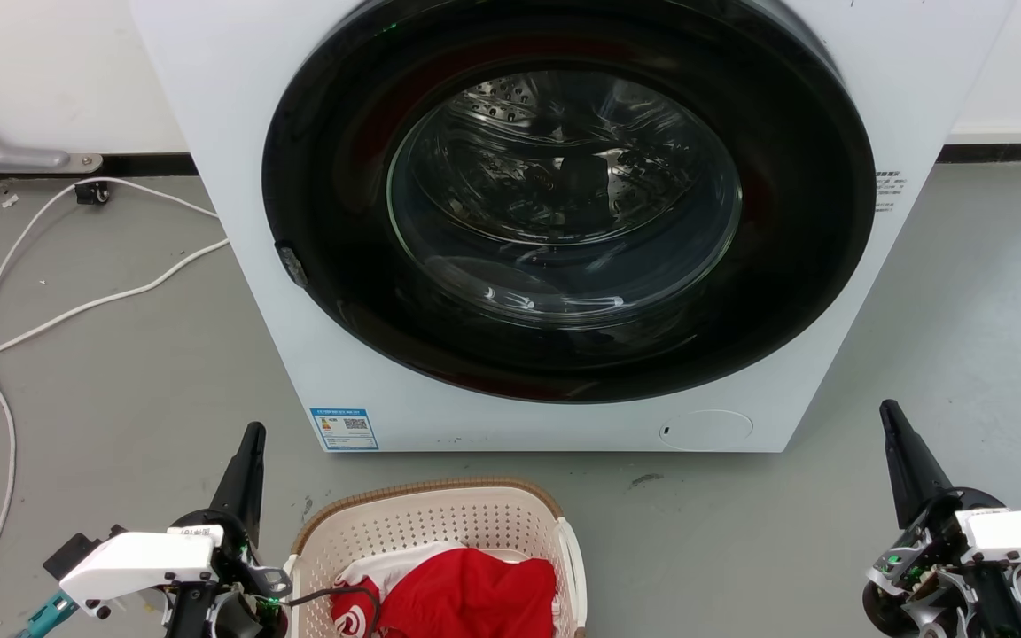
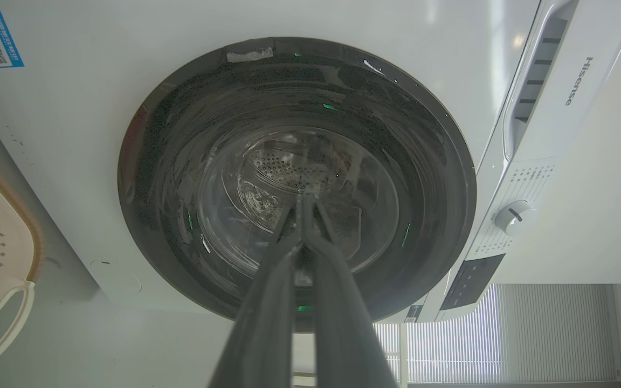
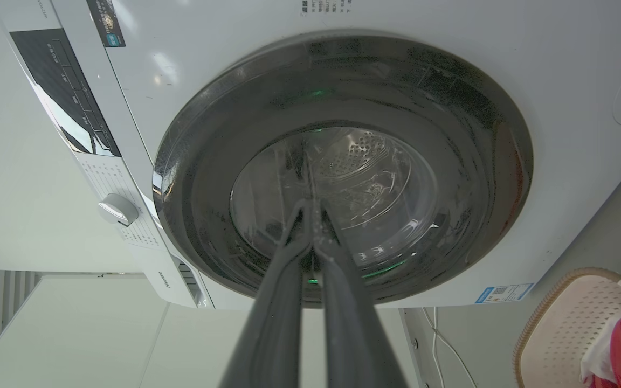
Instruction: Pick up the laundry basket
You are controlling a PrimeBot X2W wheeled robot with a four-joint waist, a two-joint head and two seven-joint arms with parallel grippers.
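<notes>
Approach stage: cream perforated plastic laundry basket [image 1: 440, 523], brown-rimmed, sits untouched; left fingers [image 1: 245, 470] and right fingers [image 1: 907, 465] pressed together, empty. Next: spread, reach its handles [image 1: 574, 549].

The head camera looks forward and down onto the washing machine [image 1: 218, 71]. Its round door [image 1: 564, 204] is close and centred, and the laundry basket [image 1: 440, 523] is at 6 o'clock. The left wrist camera sits low, facing that door along the left gripper [image 2: 304, 200]. It is rolled so the control panel [image 2: 526, 183] lies at 3 o'clock, with the basket between 8 and 9. The right wrist camera is rolled oppositely: panel at 9, basket at 4.
</notes>
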